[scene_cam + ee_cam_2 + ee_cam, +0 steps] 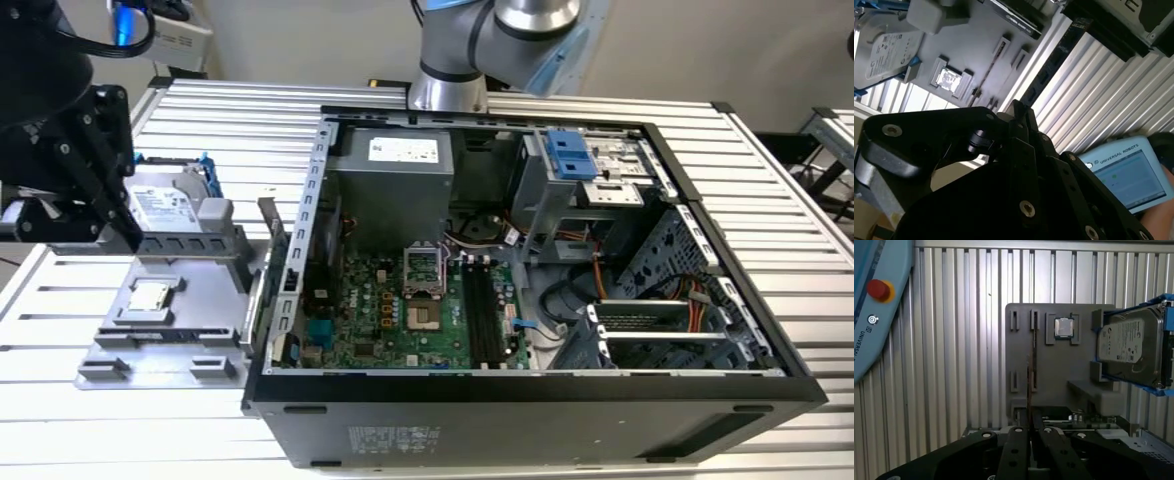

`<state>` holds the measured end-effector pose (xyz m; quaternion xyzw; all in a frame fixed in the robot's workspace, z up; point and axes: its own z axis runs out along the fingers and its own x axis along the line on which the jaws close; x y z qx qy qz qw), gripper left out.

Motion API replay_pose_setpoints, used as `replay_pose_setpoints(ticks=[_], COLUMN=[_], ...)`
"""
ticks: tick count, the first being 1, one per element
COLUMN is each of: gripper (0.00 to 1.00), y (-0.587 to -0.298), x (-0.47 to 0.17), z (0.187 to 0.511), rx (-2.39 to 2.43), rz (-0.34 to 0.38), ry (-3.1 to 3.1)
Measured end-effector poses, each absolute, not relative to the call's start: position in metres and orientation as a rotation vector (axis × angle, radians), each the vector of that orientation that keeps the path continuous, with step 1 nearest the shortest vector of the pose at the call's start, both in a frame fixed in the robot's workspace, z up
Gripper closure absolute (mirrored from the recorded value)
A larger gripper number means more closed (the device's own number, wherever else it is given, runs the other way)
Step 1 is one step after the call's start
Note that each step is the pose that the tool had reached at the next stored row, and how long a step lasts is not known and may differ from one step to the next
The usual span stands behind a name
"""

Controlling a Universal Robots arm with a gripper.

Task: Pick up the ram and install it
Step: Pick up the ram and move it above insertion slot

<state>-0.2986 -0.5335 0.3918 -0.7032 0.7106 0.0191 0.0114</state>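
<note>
On the ribbed aluminium table (240,100), biggest item is the open computer case (534,392), lying side-up. Green motherboard (387,330) sits inside, black memory slots (483,310) look empty.

Beside the case, on the exterior view's left: grey fixture tray (160,342). Hard drive (167,205) in a blue frame stands in it.

Gripper (1030,414) hangs over that tray, well apart from the slots. Fingers are drawn in narrow and appear clamped on the ram (1051,67). In the second wrist view the stick runs out past the fingertips, across the tray edge and the table ribs. In the first wrist view it's edge-on, a thin line between the fingers. Looks clear of its tray groove, but can't confirm.

Smallest: CPU chip (1064,327) seated in its tray pocket, just beside the drive.

Handling, my read:
- Light, stiff, thin. Brittle if twisted or levered.
- Little surface for the pads, so it could pivot in the grip if bumped.
- Best hold is flat across the two faces near mid-length, off the contact edge.
- Squeeze gently; chips are fragile.
</note>
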Motion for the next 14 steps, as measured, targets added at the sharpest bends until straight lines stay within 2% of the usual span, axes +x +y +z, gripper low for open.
replay_pose_setpoints(ticks=[14], gripper=[1.00], y=[-0.529], x=[-0.262], z=[0.392], rx=[-2.193], rz=[0.059], ry=[2.216])
